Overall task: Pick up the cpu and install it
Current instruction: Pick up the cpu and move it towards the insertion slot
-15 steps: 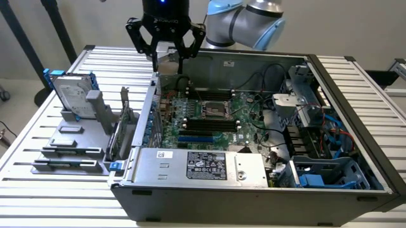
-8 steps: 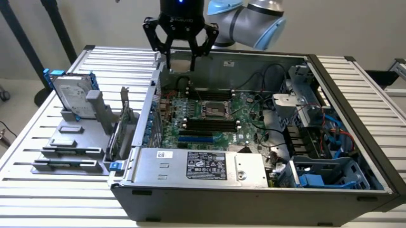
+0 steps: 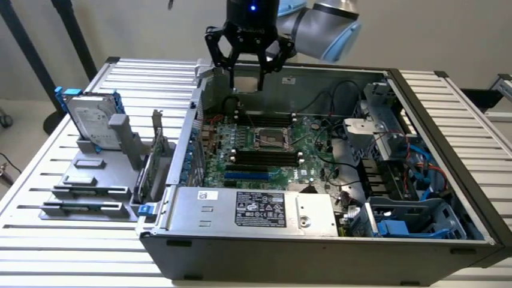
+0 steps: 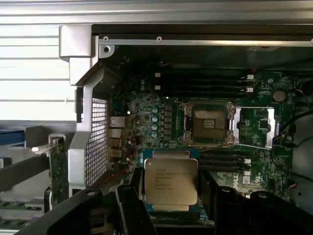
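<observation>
While the gripper holds the cpu, memory slots flank the socket.

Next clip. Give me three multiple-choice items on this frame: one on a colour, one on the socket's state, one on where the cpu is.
1. What colour are the hard drive rails? A red; B blue; C yellow.
2. The motherboard's socket is: A empty; B under a cooler; C holding a chip.
3. Where is the cpu? A in the socket; B beside the hard drive; C held by the gripper above the open case.
Answers: 1 B, blue rails flank the drive. 2 A, its bare contact field shows. 3 C, the fingers clamp the chip's edges in the wrist view.
</observation>
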Robot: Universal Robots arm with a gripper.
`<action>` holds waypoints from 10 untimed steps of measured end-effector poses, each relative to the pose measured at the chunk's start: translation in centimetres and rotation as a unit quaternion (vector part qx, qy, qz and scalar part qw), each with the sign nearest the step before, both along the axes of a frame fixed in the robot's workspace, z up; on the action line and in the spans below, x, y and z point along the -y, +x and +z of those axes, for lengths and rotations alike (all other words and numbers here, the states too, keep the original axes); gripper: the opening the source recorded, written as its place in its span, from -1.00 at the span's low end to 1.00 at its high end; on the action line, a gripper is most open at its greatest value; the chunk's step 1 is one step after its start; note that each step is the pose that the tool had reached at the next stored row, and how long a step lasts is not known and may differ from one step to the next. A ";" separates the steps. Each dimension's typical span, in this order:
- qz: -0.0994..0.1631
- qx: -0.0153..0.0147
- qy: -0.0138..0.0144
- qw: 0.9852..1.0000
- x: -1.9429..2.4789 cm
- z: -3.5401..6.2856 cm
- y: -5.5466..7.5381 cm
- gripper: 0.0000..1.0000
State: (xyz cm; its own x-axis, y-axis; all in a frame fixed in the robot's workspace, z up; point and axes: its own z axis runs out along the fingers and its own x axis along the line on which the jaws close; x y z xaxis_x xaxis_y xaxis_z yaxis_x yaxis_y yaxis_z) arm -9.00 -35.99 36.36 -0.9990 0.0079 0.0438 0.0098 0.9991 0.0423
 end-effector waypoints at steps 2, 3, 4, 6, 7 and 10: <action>0.000 0.000 0.000 1.000 -0.09 -0.36 0.9 0.09; 0.000 0.000 0.000 1.000 -0.13 -0.54 1.4 0.09; 0.000 0.000 0.000 1.000 -0.17 -0.73 1.8 0.09; 0.000 0.000 0.000 1.000 -0.22 -1.09 2.7 0.09; -0.001 0.000 0.000 1.000 -0.23 -1.27 3.2 0.09; -0.003 0.000 0.000 1.000 -0.25 -1.82 4.4 0.09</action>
